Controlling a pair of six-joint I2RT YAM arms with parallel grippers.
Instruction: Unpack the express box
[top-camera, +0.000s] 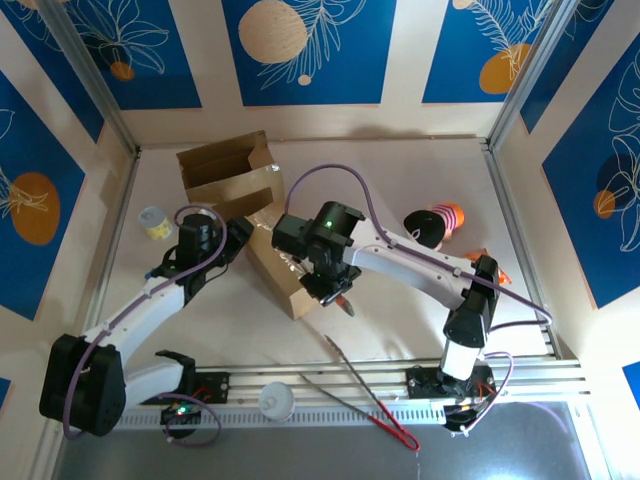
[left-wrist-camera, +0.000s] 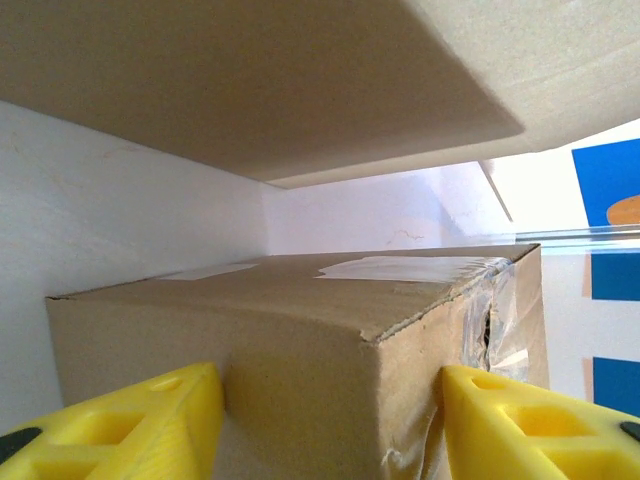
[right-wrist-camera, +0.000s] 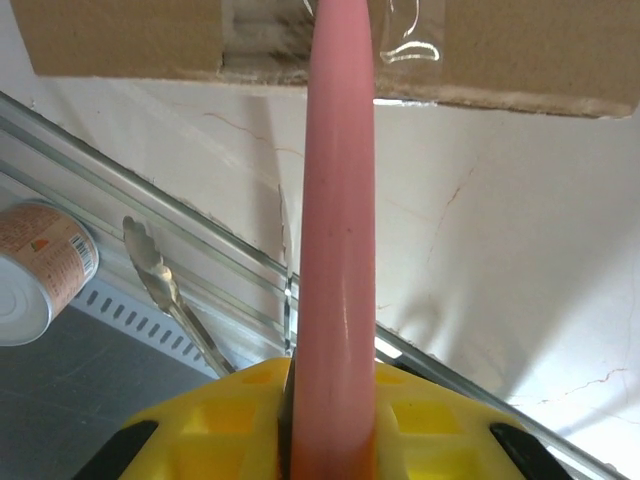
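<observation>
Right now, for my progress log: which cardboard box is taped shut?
The nearer box, by the left gripper, clear tape across its end; the far box stands open.

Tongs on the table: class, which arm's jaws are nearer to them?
Right. The right jaws, shut on a pink tool, hang just beyond the tongs; the left jaws grip the sealed box, farther left.

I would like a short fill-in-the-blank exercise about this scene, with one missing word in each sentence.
1. The right gripper is shut on a long ___ tool.
2. The taped cardboard box sits between the ___ fingers of the left gripper.
3. The metal tongs have ___ handles.
Missing words: pink; yellow; red.
</observation>
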